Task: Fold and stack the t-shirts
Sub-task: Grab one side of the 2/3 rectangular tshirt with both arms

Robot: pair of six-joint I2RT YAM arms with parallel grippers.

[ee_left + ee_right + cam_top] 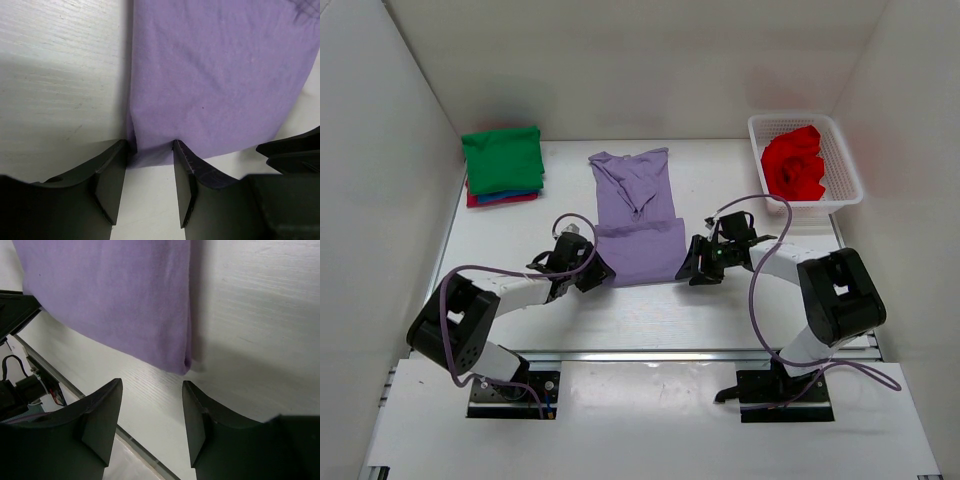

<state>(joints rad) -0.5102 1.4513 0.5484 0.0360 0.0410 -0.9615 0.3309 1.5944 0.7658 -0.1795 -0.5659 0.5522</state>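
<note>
- Jaws of the left gripper [150, 149] are held apart, astride the near-left corner of the lavender shirt [638, 228], which is laid mid-table.
- Right gripper [152, 386] jaws are spread, just short of the near-right corner.
- Both arms are stretched low, angled inward.

Robotics lab cell, white partition walls [370, 180], aluminium-railed table [650, 322]

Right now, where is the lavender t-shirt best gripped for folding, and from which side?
The two near corners of the lavender t-shirt, approached low from the near side. It lies flat, folded narrow, those corners exposed; the left gripper and right gripper stand open there.
</note>
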